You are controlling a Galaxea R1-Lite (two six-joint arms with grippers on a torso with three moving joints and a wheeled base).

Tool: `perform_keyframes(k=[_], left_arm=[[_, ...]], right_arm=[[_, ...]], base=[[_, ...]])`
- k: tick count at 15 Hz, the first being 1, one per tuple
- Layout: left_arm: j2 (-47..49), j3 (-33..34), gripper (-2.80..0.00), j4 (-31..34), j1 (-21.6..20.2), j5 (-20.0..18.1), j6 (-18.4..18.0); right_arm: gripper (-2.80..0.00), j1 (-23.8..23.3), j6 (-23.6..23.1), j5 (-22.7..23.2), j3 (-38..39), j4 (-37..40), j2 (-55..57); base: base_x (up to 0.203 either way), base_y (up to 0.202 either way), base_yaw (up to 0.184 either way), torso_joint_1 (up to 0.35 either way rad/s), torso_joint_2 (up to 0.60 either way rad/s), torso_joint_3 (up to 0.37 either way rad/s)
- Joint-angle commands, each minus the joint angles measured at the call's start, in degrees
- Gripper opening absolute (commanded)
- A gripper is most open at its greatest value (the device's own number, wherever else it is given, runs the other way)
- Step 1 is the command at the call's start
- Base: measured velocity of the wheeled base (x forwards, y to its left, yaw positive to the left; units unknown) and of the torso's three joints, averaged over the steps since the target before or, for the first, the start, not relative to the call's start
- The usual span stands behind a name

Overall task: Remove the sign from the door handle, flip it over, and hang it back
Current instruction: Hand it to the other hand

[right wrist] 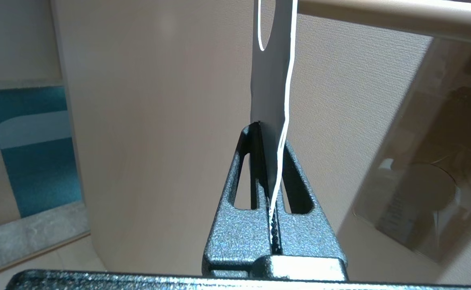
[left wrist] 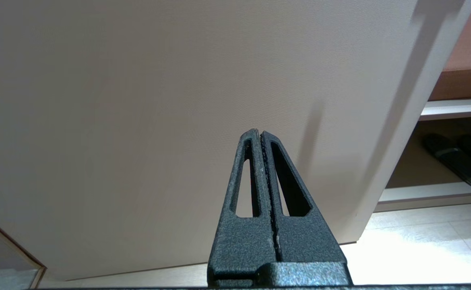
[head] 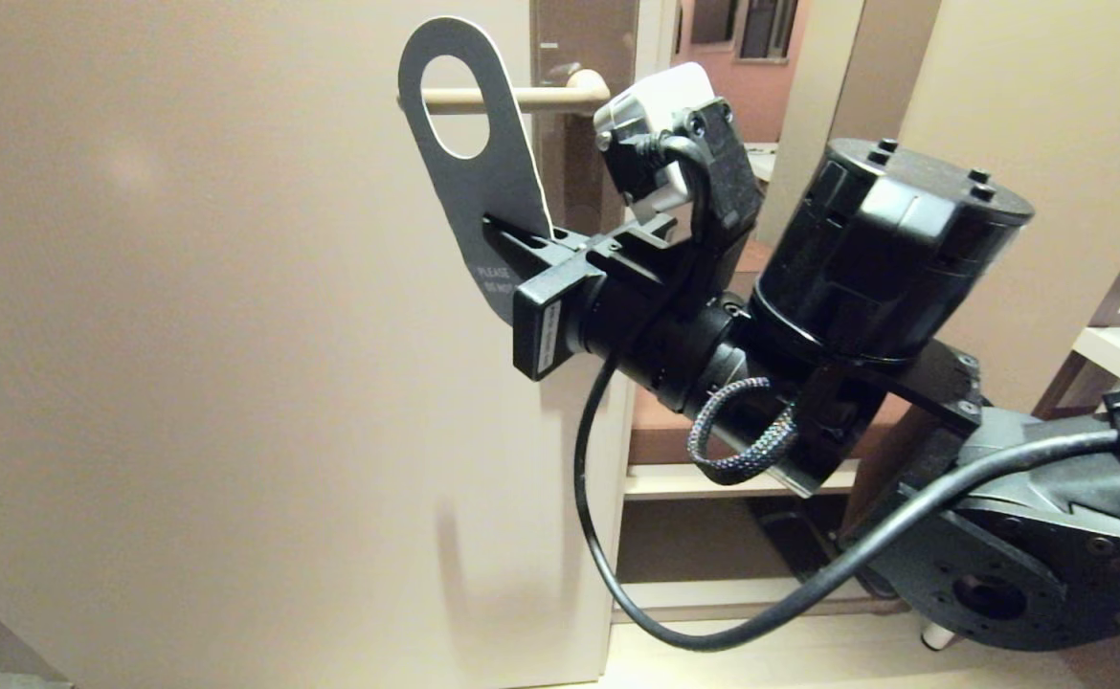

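Right tool [head: 503, 234] pinching the sign [head: 469, 182] at its lower half, 5 o'clock of the oval hole, hole at the free end of the door handle [head: 522, 98]. Thin, light, bendy card; best gripped edge-on, low. Left tool [left wrist: 261, 135] pressed together, idle before the door [left wrist: 159, 100].

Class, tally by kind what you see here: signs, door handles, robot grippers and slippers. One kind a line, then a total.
Sign: 1
Door handle: 1
Grippers: 2, right gripper and left gripper
Slippers: 2
Total: 6
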State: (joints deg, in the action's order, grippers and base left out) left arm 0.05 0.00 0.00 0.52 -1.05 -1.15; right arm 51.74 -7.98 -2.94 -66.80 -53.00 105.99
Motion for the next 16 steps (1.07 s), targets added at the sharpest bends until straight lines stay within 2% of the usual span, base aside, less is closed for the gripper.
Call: perform_keyframes(k=[1, 6, 10, 12, 16], left_arm=[[0.04, 0.00, -2.80, 0.00, 0.00, -0.01, 0.01], [0.04, 0.00, -2.80, 0.00, 0.00, -0.01, 0.01], [0.04, 0.00, -2.80, 0.00, 0.00, -0.01, 0.01], [0.04, 0.00, -2.80, 0.00, 0.00, -0.01, 0.01], [0.04, 0.00, -2.80, 0.00, 0.00, -0.01, 0.01]], right_arm=[[-2.80, -0.08, -0.16, 0.04, 2.21, -0.34, -2.79], [-2.80, -0.14, -0.58, 0.13, 9.28, -0.26, -9.95], [-2.80, -1.29, -0.55, 0.20, 18.39, -0.24, -17.94], [-2.80, -4.23, -0.61, 0.16, 21.97, -0.16, -21.95], [-2.80, -15.29, -3.91, 0.24, 27.39, 0.35, -30.68]], base=[[0.000, 0.000, 0.000, 0.000, 0.00, 0.000], [0.000, 0.000, 0.000, 0.000, 0.00, 0.000], [0.000, 0.000, 0.000, 0.000, 0.00, 0.000], [0.000, 0.000, 0.000, 0.000, 0.00, 0.000], [0.000, 0.000, 0.000, 0.000, 0.00, 0.000]])
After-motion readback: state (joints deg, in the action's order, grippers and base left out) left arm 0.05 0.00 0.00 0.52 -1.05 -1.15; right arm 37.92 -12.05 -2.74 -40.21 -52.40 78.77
